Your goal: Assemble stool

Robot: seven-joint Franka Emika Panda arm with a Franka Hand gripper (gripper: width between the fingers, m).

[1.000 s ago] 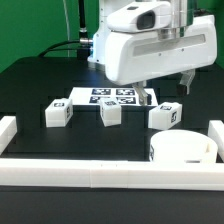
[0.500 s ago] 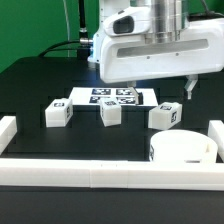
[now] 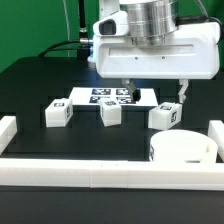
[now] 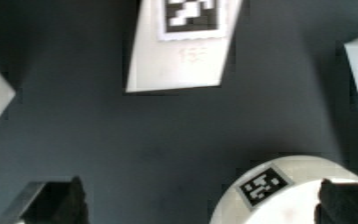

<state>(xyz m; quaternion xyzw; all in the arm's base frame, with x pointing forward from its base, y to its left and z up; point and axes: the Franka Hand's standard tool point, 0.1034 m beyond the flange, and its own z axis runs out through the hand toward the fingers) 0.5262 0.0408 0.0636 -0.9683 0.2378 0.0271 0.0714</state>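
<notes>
Exterior view shows leg point(image 3: 164, 116) beneath wide-spread pincer point(image 3: 154, 94).

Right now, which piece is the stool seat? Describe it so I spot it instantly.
Follow the front border rail to the exterior view's right end. Just behind it sits the seat, a thick white disc. Unlike the three blocky legs farther back, it is round and wide.

The marker board point(image 4: 179, 48), bearing a black-and-white tag, is seen flat on the dark table point(image 4: 87, 130). A white tagged stool seat point(image 4: 279, 185) is seen just beside one finger of the gripper point(image 4: 197, 200), whose jaws are spread wide.
</notes>
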